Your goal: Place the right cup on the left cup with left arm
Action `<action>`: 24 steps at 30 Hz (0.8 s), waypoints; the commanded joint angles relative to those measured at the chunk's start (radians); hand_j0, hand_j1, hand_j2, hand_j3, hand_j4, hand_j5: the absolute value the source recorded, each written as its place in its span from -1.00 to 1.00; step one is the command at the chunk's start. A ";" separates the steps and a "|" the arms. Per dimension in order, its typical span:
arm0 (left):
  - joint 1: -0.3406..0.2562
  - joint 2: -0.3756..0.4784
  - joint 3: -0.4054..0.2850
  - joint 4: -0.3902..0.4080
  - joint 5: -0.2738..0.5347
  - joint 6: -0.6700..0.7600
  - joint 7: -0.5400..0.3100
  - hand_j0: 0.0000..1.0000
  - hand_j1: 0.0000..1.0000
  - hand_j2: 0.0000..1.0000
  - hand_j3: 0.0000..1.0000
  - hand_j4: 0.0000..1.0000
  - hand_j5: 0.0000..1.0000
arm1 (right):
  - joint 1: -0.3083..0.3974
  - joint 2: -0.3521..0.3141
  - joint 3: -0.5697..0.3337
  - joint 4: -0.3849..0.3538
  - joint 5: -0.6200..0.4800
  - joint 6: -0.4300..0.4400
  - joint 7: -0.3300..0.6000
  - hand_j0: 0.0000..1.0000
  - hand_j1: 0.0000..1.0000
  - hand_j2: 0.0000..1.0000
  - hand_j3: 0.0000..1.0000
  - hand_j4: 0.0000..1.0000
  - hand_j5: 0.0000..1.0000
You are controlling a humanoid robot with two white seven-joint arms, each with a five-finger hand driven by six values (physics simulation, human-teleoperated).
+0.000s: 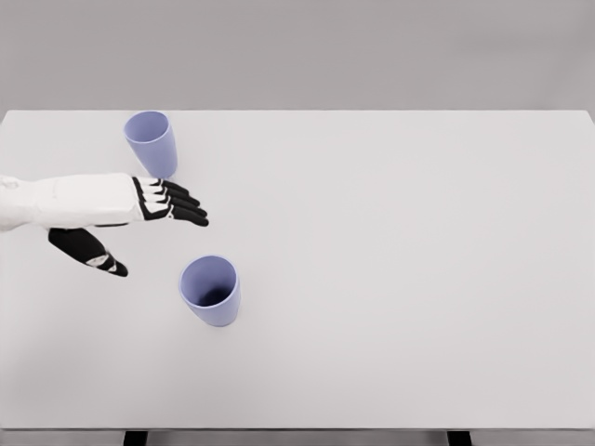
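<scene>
The upright lavender plastic cup nearer the camera (pixel 210 290) stands just below-right of the left robot hand (pixel 139 223), whose fingers are spread, holding nothing.

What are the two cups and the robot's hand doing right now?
Near lavender cup: upright on the white table, mouth open, nothing visible inside, not held.
Far lavender cup: upright near the table's back edge, not held.
Left hand: open, fingers stretched out, thumb spread, holding nothing, between the two cups.
Right hand: not in view.
</scene>
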 commanded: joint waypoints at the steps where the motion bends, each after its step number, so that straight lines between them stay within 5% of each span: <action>1: 0.000 0.000 -0.013 -0.001 0.014 0.003 0.000 1.00 1.00 1.00 1.00 1.00 1.00 | 0.000 0.000 0.004 0.002 0.001 -0.001 0.000 1.00 1.00 1.00 1.00 1.00 1.00; 9: -0.002 -0.074 -0.019 0.001 -0.066 0.003 0.000 1.00 1.00 1.00 1.00 1.00 1.00 | 0.003 0.000 -0.002 0.002 0.001 -0.001 0.000 1.00 1.00 1.00 1.00 1.00 1.00; 24: 0.005 -0.159 -0.091 0.001 -0.078 0.003 0.000 1.00 1.00 1.00 1.00 1.00 1.00 | 0.003 0.000 -0.002 0.002 0.001 -0.001 0.000 1.00 1.00 1.00 1.00 1.00 1.00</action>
